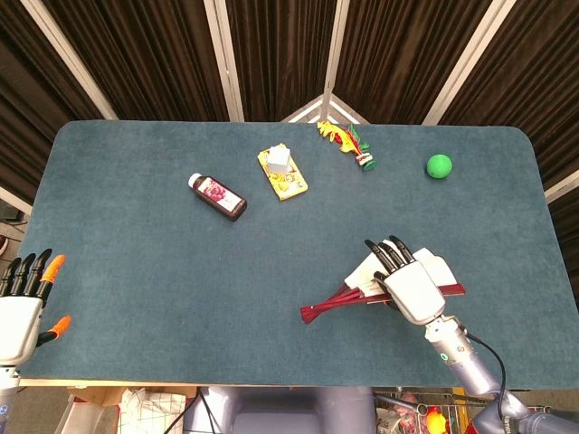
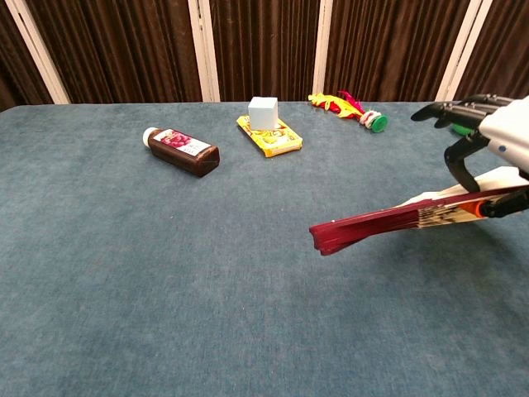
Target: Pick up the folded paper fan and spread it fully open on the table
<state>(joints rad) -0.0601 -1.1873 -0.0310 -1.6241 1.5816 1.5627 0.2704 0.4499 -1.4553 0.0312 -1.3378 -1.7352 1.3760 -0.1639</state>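
Head view gives me my right hand (image 1: 412, 287) holding the paper fan (image 1: 362, 291) near the front right of the table (image 1: 136, 271), with its dark fingers (image 1: 384, 256) stretched over the white paper. From the chest view I read the fan (image 2: 388, 219) as lifted clear of the cloth, nearly level, only partly spread, its red ribs bunched and the pivot end pointing away from my right hand (image 2: 488, 132), toward the table's left side. The brown bottle (image 1: 217, 196) lies on its side, well apart from the fan. Beyond the fan, toward the curtain, sits a yellow packet (image 1: 283, 174) with a small white cube (image 1: 278, 159) on top. Farther right of that I see a colourful toy (image 1: 346, 142) and a green ball (image 1: 439, 165). My left hand (image 1: 23, 303) hangs off the table's front left corner, fingers spread, holding nothing.
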